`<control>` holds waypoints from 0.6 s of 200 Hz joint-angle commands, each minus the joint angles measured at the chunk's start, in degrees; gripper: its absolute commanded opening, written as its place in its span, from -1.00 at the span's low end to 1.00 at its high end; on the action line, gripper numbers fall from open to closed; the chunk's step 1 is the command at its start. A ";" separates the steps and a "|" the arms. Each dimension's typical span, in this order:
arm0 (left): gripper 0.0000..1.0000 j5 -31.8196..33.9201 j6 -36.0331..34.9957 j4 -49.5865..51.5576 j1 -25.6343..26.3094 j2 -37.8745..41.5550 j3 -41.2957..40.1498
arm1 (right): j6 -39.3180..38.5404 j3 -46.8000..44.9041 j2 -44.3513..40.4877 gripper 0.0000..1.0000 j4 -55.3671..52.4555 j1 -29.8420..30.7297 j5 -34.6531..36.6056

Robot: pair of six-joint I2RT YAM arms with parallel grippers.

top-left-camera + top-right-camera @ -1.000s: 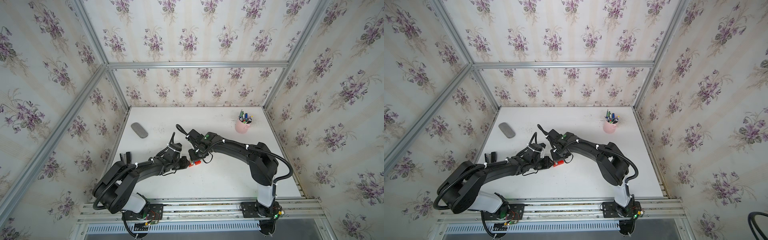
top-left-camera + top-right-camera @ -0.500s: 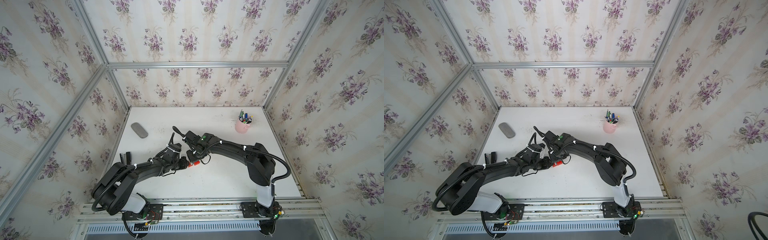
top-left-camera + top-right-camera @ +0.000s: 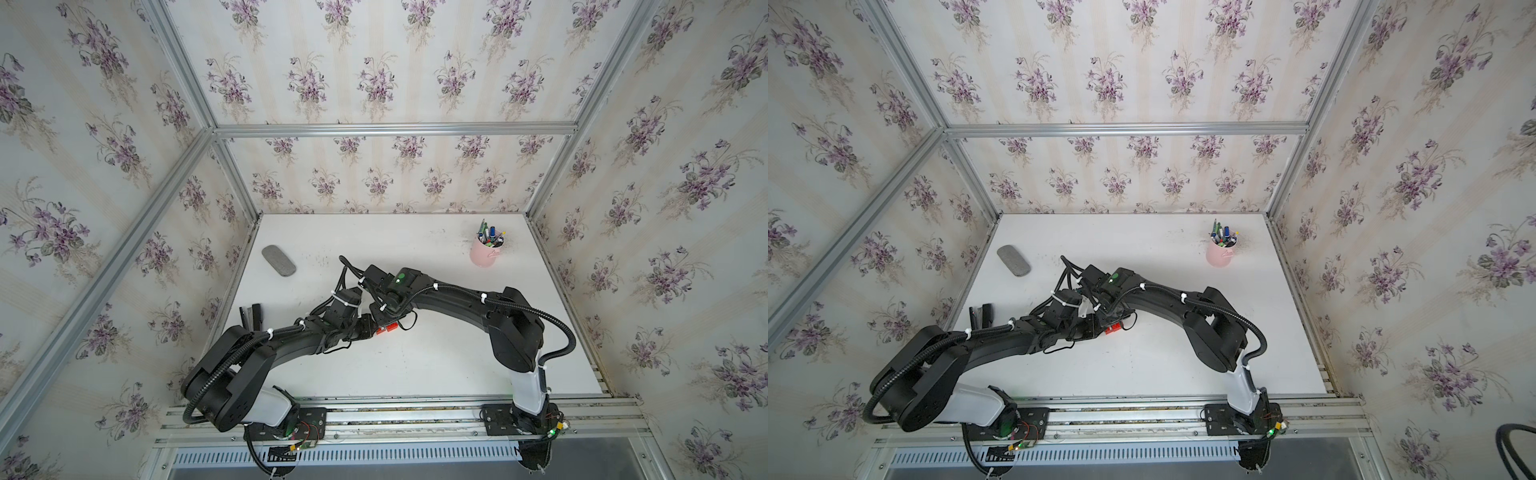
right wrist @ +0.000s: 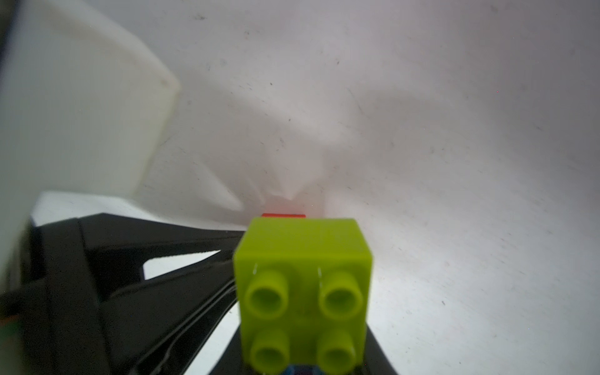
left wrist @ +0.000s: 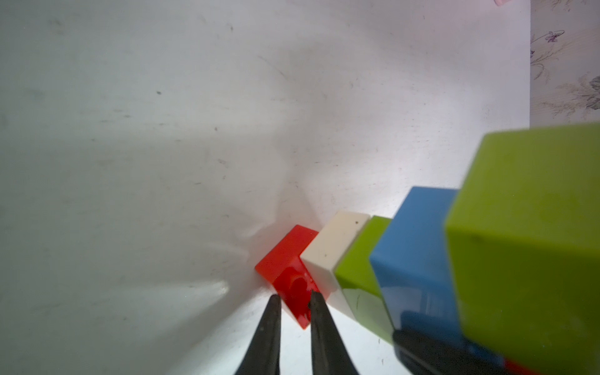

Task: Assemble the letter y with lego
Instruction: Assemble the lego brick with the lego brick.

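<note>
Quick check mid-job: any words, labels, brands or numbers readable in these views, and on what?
No text can be read anywhere.
Lime green studded plastic brick: studs blurred, no lettering shows.
Pens in the round pink cup: any print too small to read.

Floral wallpaper walls (image 3: 374, 75), aluminium frame (image 3: 395, 129), white tabletop (image 3: 415, 374), pink pen cup (image 3: 482, 255).

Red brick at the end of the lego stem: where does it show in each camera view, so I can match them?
Top views: red brick, a small patch mid-table where the two arms meet.
Left wrist: red brick between the black fingertips, joined to the white brick.
Right wrist: only a red sliver beyond the lime brick.
Shared landmark: the left gripper, shut on it.
</note>
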State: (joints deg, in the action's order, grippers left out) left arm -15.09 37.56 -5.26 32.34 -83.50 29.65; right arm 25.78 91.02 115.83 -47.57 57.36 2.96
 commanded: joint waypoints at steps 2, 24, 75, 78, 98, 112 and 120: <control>-0.65 5.96 -1.45 11.08 -0.35 -0.88 -0.94 | 1.20 -1.43 1.90 -0.83 -2.15 0.47 -3.66; -0.66 5.69 -1.48 10.91 -0.55 -1.17 -0.92 | 1.25 -1.86 1.86 -0.83 -1.92 0.46 -3.75; -0.67 5.40 -1.48 10.70 -0.98 -0.96 -1.17 | 1.03 -1.12 2.56 -0.86 -2.31 0.90 -4.28; -0.67 5.38 -1.48 10.71 -1.10 -1.09 -1.17 | 1.03 -1.07 2.60 -0.86 -2.41 0.92 -4.26; -0.71 5.25 -1.43 10.53 -1.07 -1.29 -1.23 | 0.91 -0.12 3.24 -0.87 -3.32 1.56 -3.45; -0.72 5.25 -1.41 10.44 -1.06 -1.32 -1.26 | 0.72 0.41 3.86 -0.89 -3.81 2.01 -3.15; -0.72 5.25 -1.44 10.35 -1.09 -1.22 -1.35 | 0.66 0.79 4.20 -0.89 -4.22 2.21 -2.74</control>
State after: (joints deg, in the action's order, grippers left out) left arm -16.73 37.60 -6.00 31.42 -83.70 29.34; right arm 26.59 92.20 117.05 -48.66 58.57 5.30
